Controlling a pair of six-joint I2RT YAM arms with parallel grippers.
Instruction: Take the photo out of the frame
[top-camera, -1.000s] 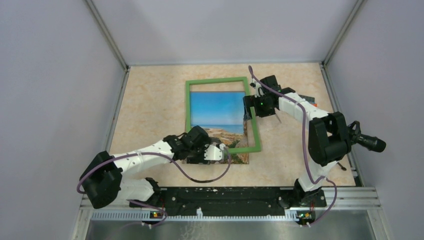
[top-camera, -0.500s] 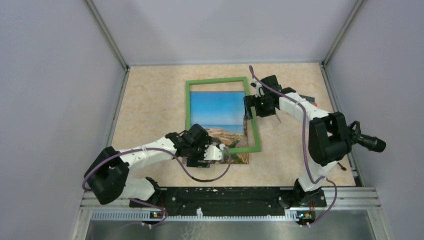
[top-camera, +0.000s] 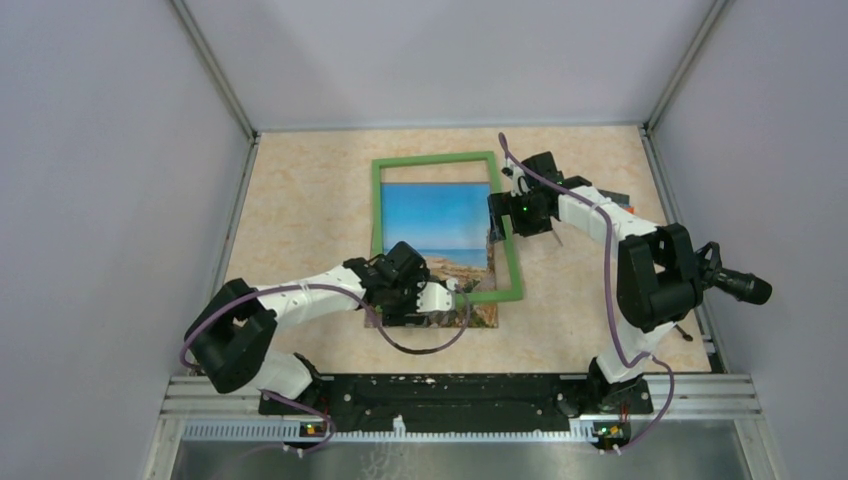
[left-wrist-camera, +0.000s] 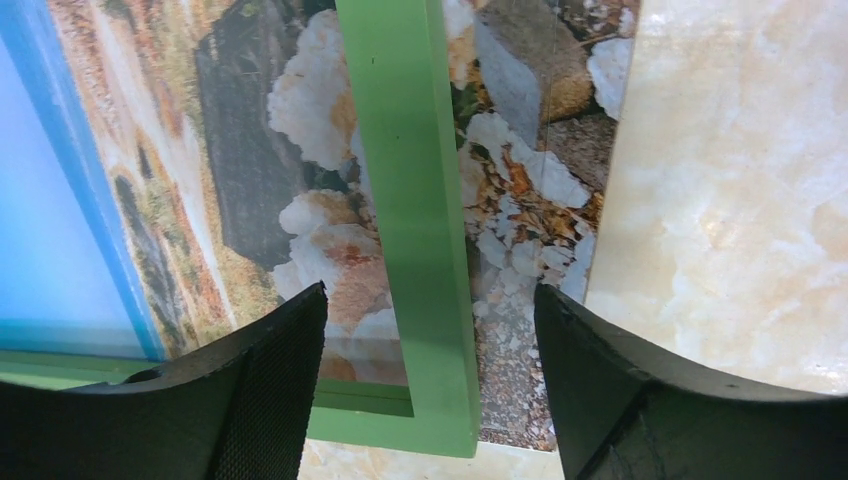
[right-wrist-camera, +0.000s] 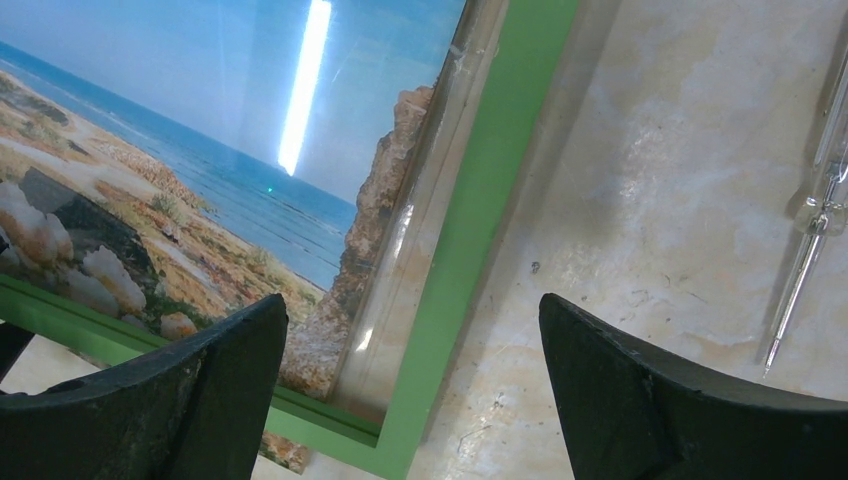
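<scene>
The frame (top-camera: 507, 262), a thin green border, lies flat on the table. The photo (top-camera: 435, 215) of a coast lies under it, and its rocky near strip (top-camera: 482, 314) sticks out past the frame's near bar. My left gripper (top-camera: 446, 297) is open above that bar near the frame's near left corner. In the left wrist view its jaws (left-wrist-camera: 430, 292) straddle the green bar (left-wrist-camera: 400, 150), with photo (left-wrist-camera: 170, 150) on both sides. My right gripper (top-camera: 498, 216) is open at the frame's right bar. In the right wrist view (right-wrist-camera: 412, 302) the bar (right-wrist-camera: 500, 180) runs between its fingers beside the photo (right-wrist-camera: 180, 200).
A screwdriver with a clear handle lies on the marble-patterned table (top-camera: 300, 220) right of the frame. A dark object (top-camera: 620, 200) sits behind the right arm. Grey walls close in the table on the left, right and far sides.
My left arm's elbow has swung right and forward, and its gripper has shifted slightly toward the frame's near bar. The frame, the photo and the right arm have not moved.
</scene>
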